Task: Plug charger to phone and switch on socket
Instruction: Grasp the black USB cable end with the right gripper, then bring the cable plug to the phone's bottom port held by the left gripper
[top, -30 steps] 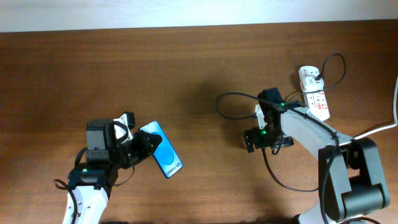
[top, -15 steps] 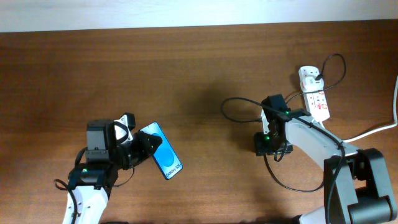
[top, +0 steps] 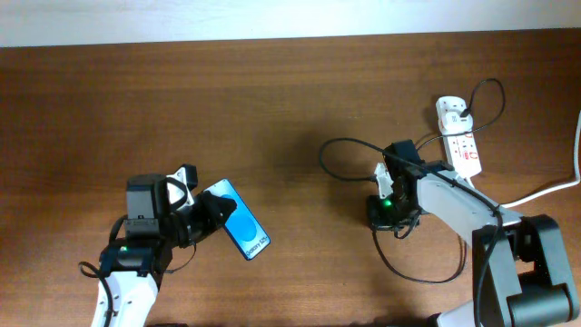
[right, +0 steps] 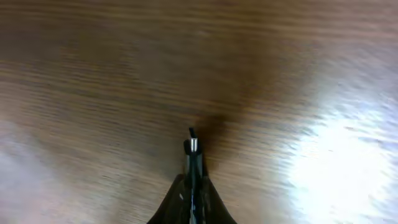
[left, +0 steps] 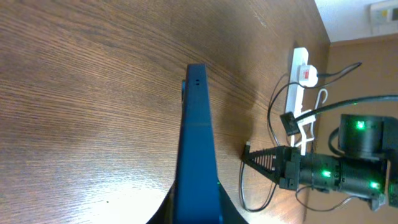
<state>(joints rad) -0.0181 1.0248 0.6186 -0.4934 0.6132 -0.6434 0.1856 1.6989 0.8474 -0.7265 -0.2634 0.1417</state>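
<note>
My left gripper (top: 207, 218) is shut on the phone (top: 241, 229), holding it tilted above the table at the lower left, its blue screen facing up. The left wrist view shows the phone (left: 196, 130) edge-on between the shut jaws of that gripper (left: 196, 202). Right of centre, my right gripper (top: 381, 214) is shut on the charger (top: 345, 143) near its connector tip (right: 193, 147), which pokes out past the jaws of the gripper (right: 194, 186). The thin black cable loops over the table. Its plug head (top: 463, 115) sits in the white socket (top: 461, 145) at the far right.
A thick white cord (top: 545, 189) runs from the socket off the right edge. The socket (left: 300, 70) and the right arm (left: 329, 173) show in the left wrist view. The brown wooden table (top: 290, 100) lies between the two arms.
My right gripper has gone from open to shut on the charger's connector end and shifted slightly down, and the cable loop has moved with it. The left gripper and phone have held still.
</note>
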